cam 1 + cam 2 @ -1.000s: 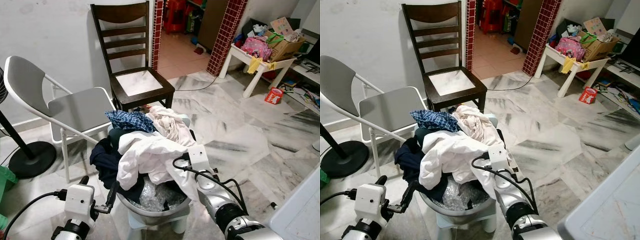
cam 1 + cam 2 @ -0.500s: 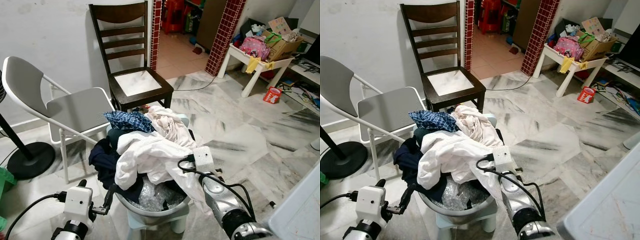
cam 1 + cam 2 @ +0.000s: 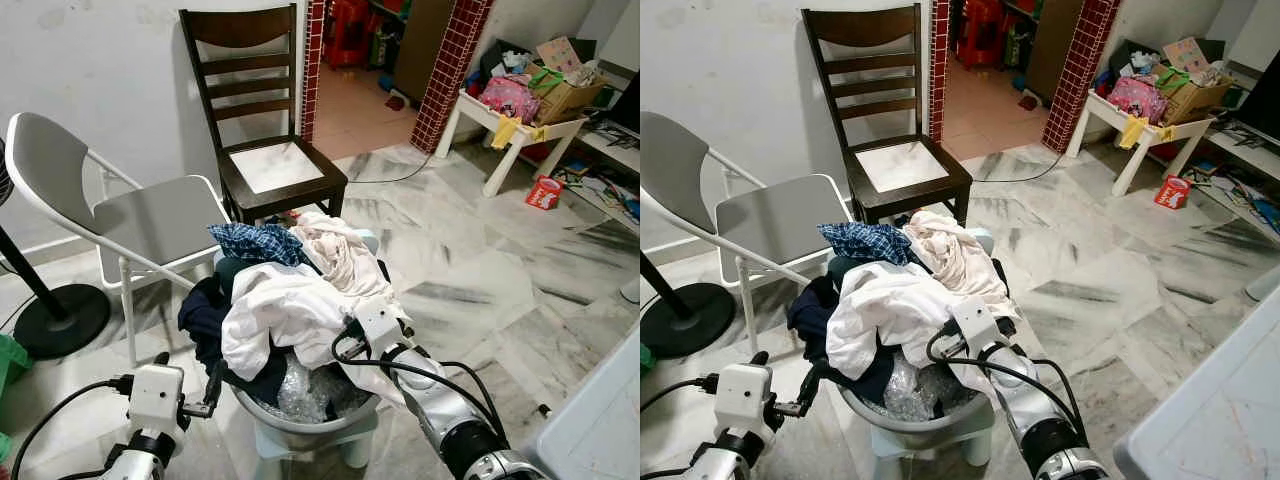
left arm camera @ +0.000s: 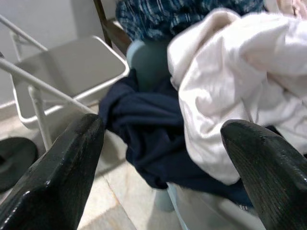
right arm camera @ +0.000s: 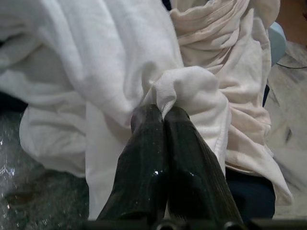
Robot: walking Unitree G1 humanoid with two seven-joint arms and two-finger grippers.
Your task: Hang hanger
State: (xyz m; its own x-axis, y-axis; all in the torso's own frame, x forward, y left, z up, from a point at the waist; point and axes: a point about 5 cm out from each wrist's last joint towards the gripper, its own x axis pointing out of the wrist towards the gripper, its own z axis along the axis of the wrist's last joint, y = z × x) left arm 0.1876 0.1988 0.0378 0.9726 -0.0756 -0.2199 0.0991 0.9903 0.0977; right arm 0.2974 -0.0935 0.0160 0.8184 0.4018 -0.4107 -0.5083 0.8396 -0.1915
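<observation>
Two grippers flank the basin at lower centre: the right gripper, nearer the heap, has its fingers pinched on a fold of white shirt, the left gripper gapes empty, and the hanger is possibly buried beneath

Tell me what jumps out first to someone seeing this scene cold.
The heap of laundry piled over a metal basin on a small stool, straight ahead of the robot, catches the eye first. The right gripper is shut on a fold of the white garment at the heap's near side, while the left gripper hangs open beside the basin. Behind stand a dark wooden chair and, to its left, a grey folding chair.
</observation>
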